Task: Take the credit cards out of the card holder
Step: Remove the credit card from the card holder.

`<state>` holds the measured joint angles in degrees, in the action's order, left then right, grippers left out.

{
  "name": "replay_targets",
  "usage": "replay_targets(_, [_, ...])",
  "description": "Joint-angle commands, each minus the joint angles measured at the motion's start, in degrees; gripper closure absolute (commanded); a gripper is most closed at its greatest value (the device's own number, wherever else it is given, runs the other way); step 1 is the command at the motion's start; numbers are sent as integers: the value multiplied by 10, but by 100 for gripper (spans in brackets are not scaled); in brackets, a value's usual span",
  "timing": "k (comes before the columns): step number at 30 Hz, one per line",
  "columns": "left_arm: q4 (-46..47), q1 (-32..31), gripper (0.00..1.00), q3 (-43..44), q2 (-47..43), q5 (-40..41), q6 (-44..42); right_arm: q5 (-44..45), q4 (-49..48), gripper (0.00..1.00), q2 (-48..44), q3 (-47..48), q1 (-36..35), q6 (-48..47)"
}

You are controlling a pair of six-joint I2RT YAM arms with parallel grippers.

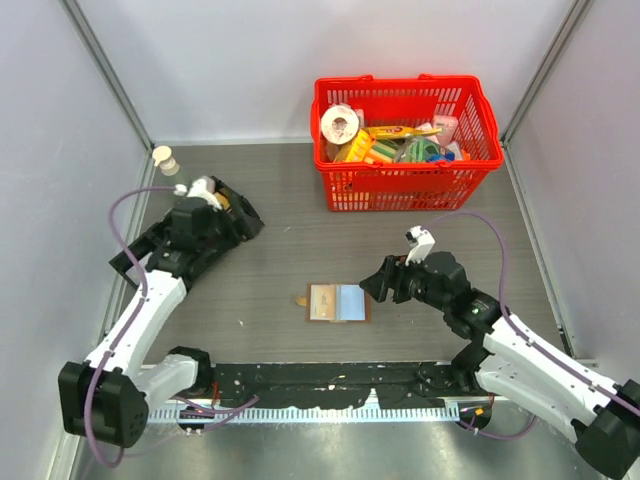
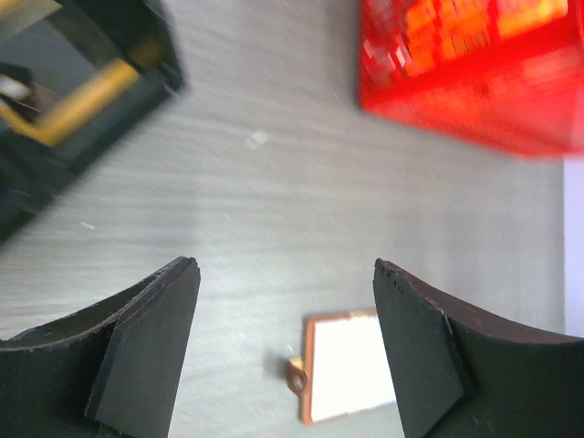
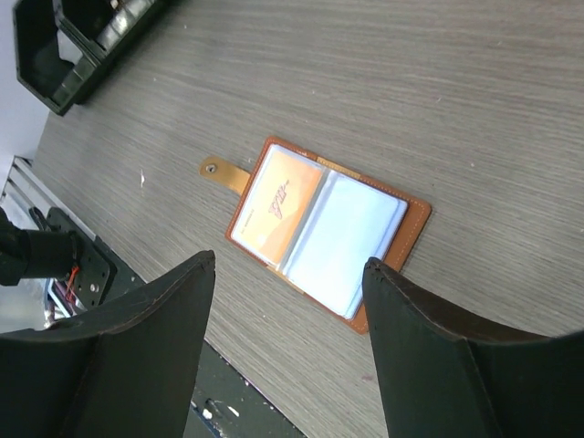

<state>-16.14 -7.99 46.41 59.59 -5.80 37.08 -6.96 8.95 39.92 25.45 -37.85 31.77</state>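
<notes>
Grey woodgrain tabletop (image 1: 300, 250); brown leather card holder (image 3: 328, 233) open flat; left hand (image 2: 285, 269), right hand (image 3: 287, 265) gaping, empty.

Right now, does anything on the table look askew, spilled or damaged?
Nothing stands out. The card holder lies open and flat, an orange card in one sleeve; the basket stands upright, nothing spilled.

Card holder (image 3: 327, 235), under right gripper (image 3: 287, 274): tan-brown leather border, pale grey-blue pockets, one showing orange card (image 3: 278, 199) with darker marking. Table (image 3: 474, 82): grey, fine wood-grain streaks. Tray (image 3: 73, 55) beyond gripper: black. Basket (image 2: 474, 73) ahead of left gripper (image 2: 285, 274): red mesh. Fingers (image 3: 128, 356): black.
</notes>
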Motion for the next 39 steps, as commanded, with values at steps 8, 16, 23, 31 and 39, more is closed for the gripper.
replay_targets(8, [30, -208, 18, -80, 60, -71, 35, -29, -53, 39, 139, 53, -40, 15])
replay_targets(16, [94, -276, 23, -97, 148, -69, 61, 22, -38, 39, 236, 99, -111, 14])
replay_targets(23, [156, -297, 57, -120, 211, -69, 85, 68, -11, 40, 312, 140, -163, 10])
replay_targets(31, [208, -321, 97, -171, 191, -68, 125, 166, 30, 40, 377, 187, -204, 9])
replay_targets(39, [250, -349, 100, -224, 159, -40, 175, 254, 92, 37, 451, 240, -249, 3])
